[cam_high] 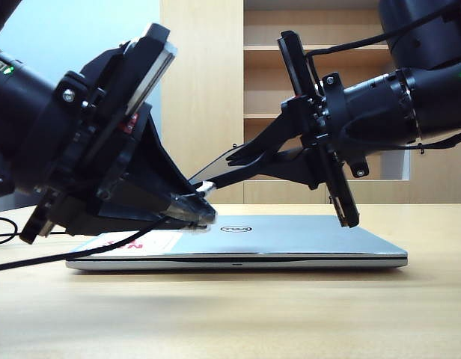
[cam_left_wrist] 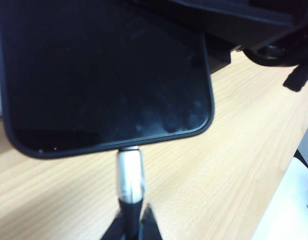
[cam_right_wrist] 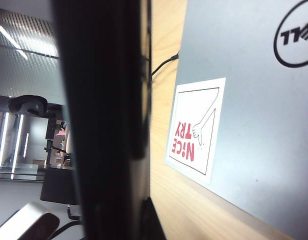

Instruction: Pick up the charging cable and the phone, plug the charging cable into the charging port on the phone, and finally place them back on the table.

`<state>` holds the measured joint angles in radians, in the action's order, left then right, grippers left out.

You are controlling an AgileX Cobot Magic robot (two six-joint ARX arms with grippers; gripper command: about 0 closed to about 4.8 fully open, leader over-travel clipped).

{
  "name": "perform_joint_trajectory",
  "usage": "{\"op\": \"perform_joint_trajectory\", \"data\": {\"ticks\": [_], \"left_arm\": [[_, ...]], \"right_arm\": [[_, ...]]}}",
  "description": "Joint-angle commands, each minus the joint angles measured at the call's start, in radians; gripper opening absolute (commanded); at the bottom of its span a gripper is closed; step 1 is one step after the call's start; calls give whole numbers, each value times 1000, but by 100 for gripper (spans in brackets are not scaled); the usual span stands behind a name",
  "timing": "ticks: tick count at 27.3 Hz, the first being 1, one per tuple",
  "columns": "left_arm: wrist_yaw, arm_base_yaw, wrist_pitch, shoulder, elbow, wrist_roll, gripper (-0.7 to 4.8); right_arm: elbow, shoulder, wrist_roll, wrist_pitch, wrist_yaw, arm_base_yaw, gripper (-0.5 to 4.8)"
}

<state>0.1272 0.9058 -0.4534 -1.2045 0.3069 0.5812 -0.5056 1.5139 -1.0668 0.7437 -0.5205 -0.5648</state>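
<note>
The phone [cam_left_wrist: 104,75] is a black slab held in the air over the table [cam_left_wrist: 234,165], and my right gripper [cam_right_wrist: 116,225] is shut on it. In the right wrist view the phone [cam_right_wrist: 104,120] shows edge-on, with one finger [cam_right_wrist: 156,222] beside it. My left gripper [cam_left_wrist: 133,222] is shut on the charging cable's dark strain relief. The silvery plug [cam_left_wrist: 130,172] meets the middle of the phone's short edge at the charging port [cam_left_wrist: 128,149]; how deep it sits I cannot tell. In the exterior view the left gripper [cam_high: 197,212] and right gripper [cam_high: 245,163] meet above the laptop, and the cable [cam_high: 81,250] trails left.
A closed silver Dell laptop [cam_high: 290,235] with a red-and-white sticker [cam_right_wrist: 196,132] lies on the table [cam_high: 230,314] right under both grippers. Wooden shelves [cam_high: 290,75] stand behind. The table's edge [cam_left_wrist: 289,165] runs close by in the left wrist view.
</note>
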Motion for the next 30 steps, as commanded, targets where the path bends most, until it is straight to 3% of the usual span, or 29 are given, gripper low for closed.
{"op": "perform_joint_trajectory", "data": {"ticks": [1, 26, 27, 30], "left_arm": [[-4, -2, -66, 1, 4, 2, -6], [-4, -6, -80, 1, 4, -5, -1], [-4, -6, -80, 1, 4, -5, 15], [-4, -5, -78, 1, 4, -5, 142]], "right_arm": [[-7, -5, 51, 38, -40, -7, -5], [-8, -5, 80, 32, -39, -25, -5], [-8, -5, 80, 32, -39, -25, -5], [-9, -5, 81, 49, -35, -22, -5]]}}
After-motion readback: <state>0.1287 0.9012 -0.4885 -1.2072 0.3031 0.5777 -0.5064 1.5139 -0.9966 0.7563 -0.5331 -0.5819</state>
